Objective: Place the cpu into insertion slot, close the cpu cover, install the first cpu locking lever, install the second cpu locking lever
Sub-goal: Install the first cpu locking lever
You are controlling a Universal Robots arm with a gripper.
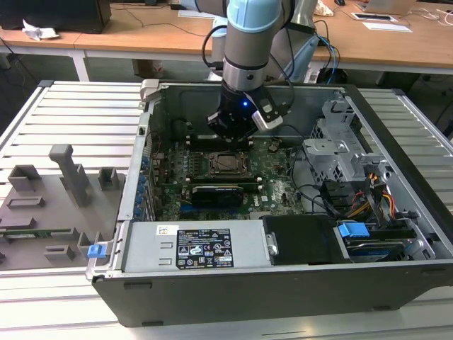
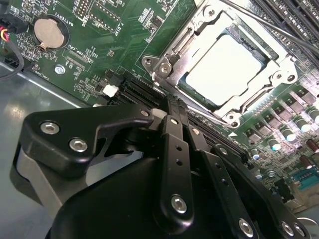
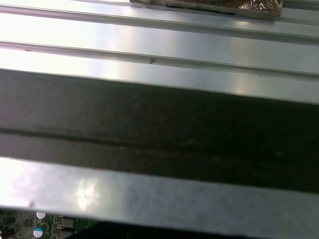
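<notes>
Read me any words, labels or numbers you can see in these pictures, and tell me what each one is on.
Black label on the power supply: white print, too small to read.
White sticker beside it: too small to read.
White lettering on the motherboard near the coin battery: too blurred to read reliably.
cpu: top washed out by glare, nothing legible.

Ribbed aluminium table (image 1: 78, 106) of parallel slats. On it: open black computer case (image 1: 283, 283), lying on its side, covering the middle and reaching toward the table's edge at the exterior view's right. Grey fixture plate (image 1: 42, 212) with upright grey blocks lies flat on the slats near the opposite edge, just beside the case. Small blue clip (image 1: 95, 250) sits at the plate's near corner, next to the case.
</notes>
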